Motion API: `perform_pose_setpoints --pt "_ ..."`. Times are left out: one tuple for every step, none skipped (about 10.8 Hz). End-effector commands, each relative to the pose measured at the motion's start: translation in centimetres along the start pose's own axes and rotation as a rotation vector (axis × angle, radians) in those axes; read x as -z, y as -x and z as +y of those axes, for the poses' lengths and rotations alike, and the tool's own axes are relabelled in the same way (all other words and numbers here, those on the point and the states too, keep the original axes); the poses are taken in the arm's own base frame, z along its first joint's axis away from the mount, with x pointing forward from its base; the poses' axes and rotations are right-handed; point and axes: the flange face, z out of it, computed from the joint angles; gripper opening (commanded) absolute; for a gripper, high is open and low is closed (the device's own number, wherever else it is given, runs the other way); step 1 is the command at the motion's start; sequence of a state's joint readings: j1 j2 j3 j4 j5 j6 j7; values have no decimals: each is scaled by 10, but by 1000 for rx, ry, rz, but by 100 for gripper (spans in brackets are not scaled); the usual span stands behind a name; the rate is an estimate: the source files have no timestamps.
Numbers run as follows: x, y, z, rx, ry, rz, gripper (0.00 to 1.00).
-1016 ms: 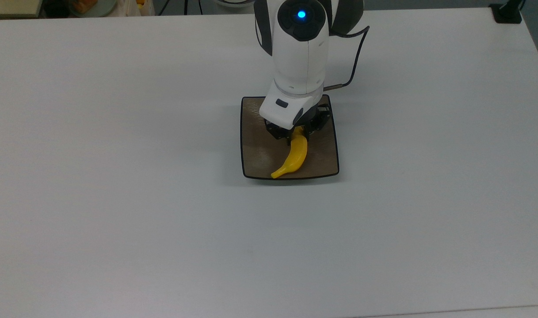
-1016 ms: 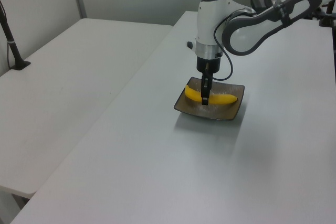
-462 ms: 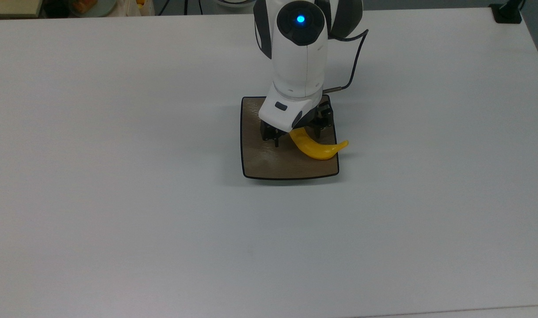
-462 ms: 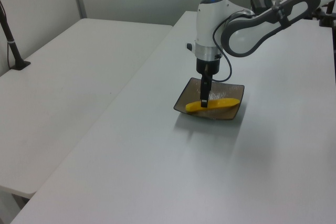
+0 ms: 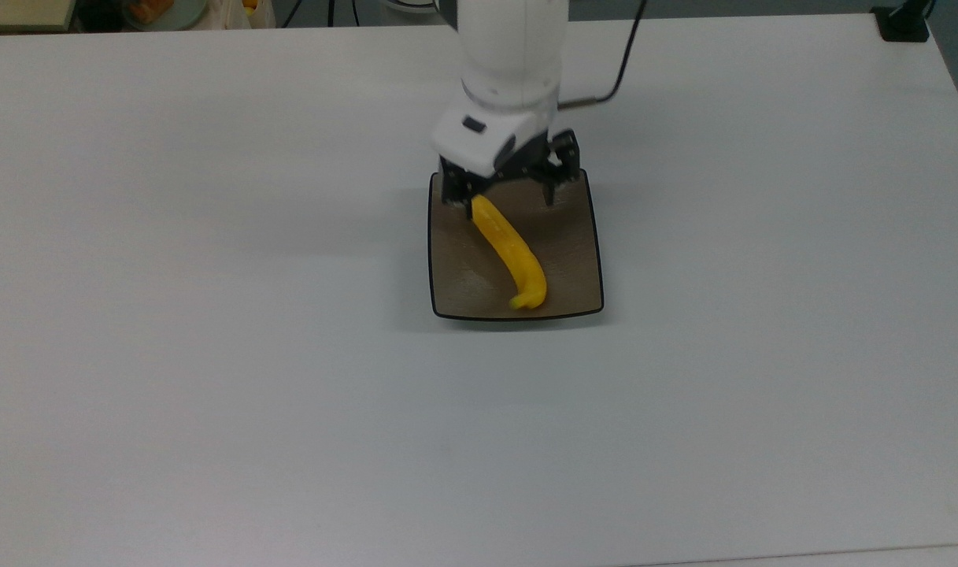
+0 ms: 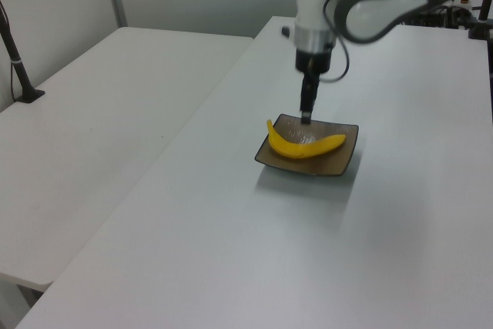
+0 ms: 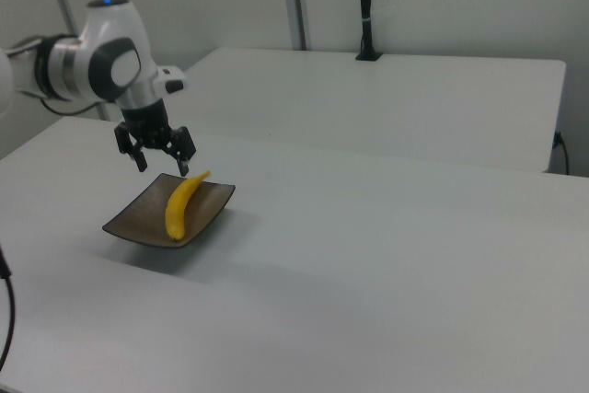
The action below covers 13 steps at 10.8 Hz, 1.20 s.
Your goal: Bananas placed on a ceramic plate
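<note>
The yellow banana (image 5: 515, 253) lies free on the square brown ceramic plate (image 5: 569, 256), running diagonally from the plate's upper left to its lower middle in the top view. It shows as a curved shape (image 6: 304, 146) on the plate (image 6: 340, 162) in the left view. In the right view the banana (image 7: 179, 206) rests lengthwise in the plate (image 7: 127, 224). My gripper (image 5: 508, 201) hangs open and empty above the plate's far edge, well higher than the banana's near end (image 6: 306, 118) (image 7: 163, 167).
The plate sits mid-table on a wide white tabletop (image 5: 211, 354). A second white table (image 6: 92, 105) runs alongside. A black clamp (image 5: 904, 24) stands at the top view's top right corner, and a black cable (image 5: 624, 55) trails behind the arm.
The banana swung round in the gripper, then was let go and now lies on the plate. The gripper has opened, risen and drawn back toward the plate's far edge.
</note>
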State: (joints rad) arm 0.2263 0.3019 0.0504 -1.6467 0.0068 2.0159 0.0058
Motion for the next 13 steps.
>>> perform_pose_setpoints --pt "102 57 36 -89 13 -75 100" --pt "141 82 54 -123 12 -93 100" --pt "161 97 62 -141 11 -99 100" --pt "176 110 68 -154 8 -108 100" --pt "188 122 75 -171 9 -118 100" --pt "195 129 85 -183 7 -109 100" --pt "198 131 104 -207 2 -89 100" --pt "198 127 114 -224 0 -53 100" --pt "192 118 114 -222 0 -25 100" --pt "178 109 113 -219 -2 -34 100" --pt "172 106 112 -214 -2 -45 100" --pt "176 107 110 -206 -2 -38 100" --pt "175 106 107 -191 -2 -41 100"
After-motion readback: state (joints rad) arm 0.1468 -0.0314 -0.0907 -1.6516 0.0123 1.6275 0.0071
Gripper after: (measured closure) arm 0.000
